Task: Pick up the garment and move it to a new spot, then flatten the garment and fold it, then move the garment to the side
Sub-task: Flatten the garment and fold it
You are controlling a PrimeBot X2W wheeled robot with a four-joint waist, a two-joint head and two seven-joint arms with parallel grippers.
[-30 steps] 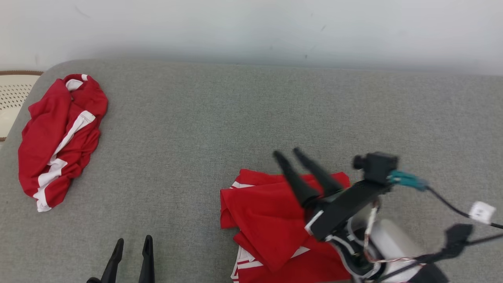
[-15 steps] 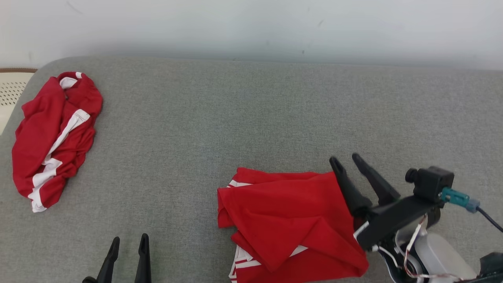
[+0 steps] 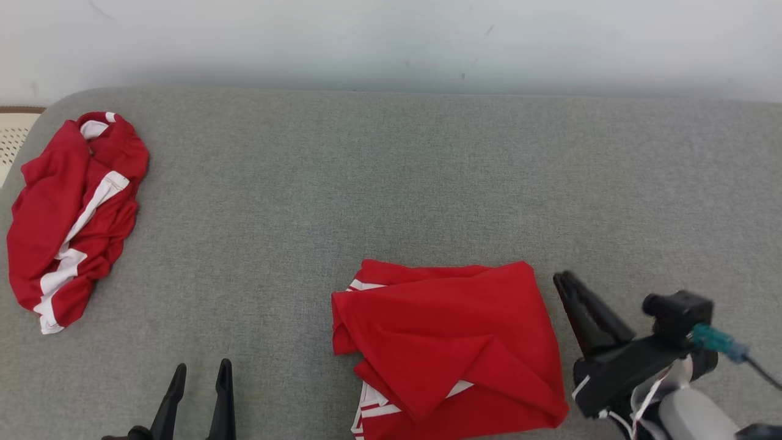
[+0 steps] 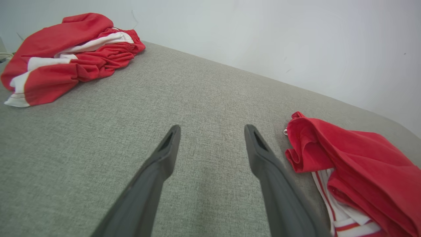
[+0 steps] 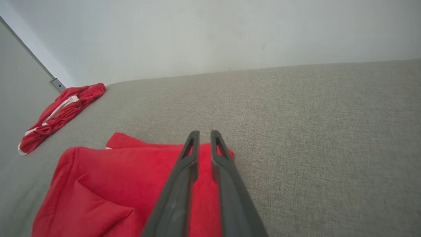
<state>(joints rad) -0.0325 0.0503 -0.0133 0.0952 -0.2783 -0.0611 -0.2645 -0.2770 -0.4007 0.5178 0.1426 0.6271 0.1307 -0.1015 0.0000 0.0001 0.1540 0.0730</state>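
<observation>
We log the right gripper [image 3: 562,280] clenched almost tight and empty. The folded red garment [image 3: 446,342] lies just to its left on the grey cushion [image 3: 366,183]. The left gripper [image 3: 203,368] is spread and empty, with the folded red garment near its right. A crumpled red garment [image 3: 67,214] lies well off to its left.

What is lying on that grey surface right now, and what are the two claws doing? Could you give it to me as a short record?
Surface: grey surface, fabric-covered, with a pale wall behind
Near middle: folded garment, red with white stripes, loosely folded
Far left: crumpled garment, red and white, bunched up
Left arm: left gripper open, over bare fabric, holding nothing
Right arm: right gripper fingers nearly together, beside the folded garment's right edge, holding nothing
</observation>
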